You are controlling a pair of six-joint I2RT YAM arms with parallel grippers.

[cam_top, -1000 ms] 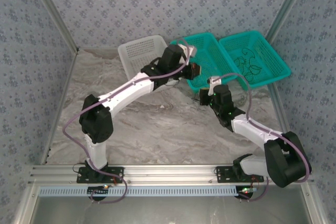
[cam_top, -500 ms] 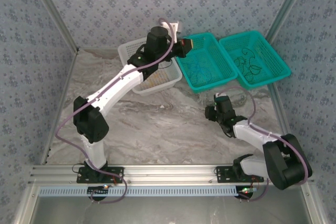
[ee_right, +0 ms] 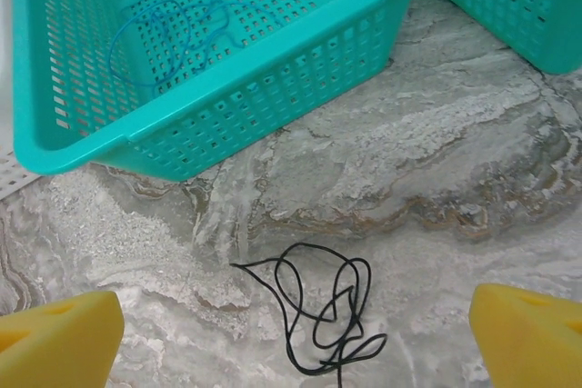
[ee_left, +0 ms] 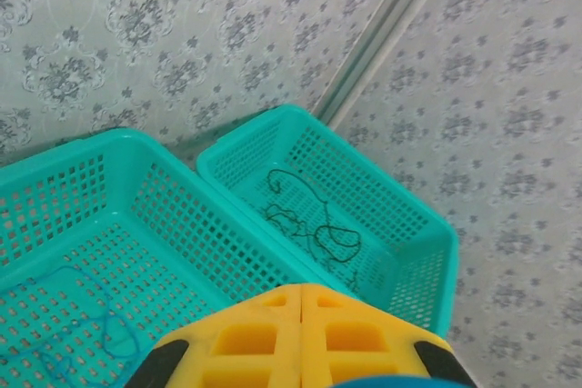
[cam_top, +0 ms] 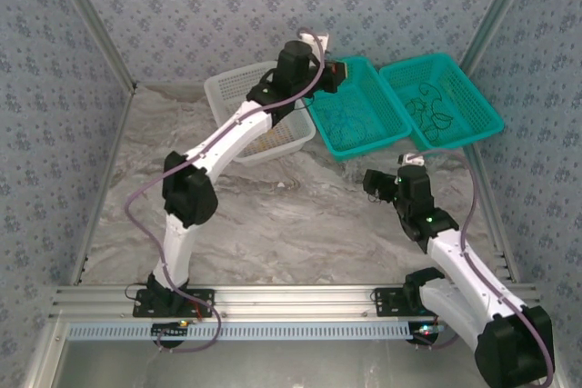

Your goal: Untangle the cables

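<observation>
Knotted black wire (ee_right: pixel 318 311) lies on the table (ee_right: pixel 436 161) between the spread jaws of the right gripper (ee_right: pixel 296 338), beside the teal basket (ee_right: pixel 273 74) holding blue wire (ee_right: pixel 173 24); left gripper (ee_left: pixel 300 293) pressed together above it

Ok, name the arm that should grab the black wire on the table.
Right. Its open fingers hang on either side of the black wire lying on the table just below them. The left fingers are shut, up over the teal baskets farther back.
</observation>
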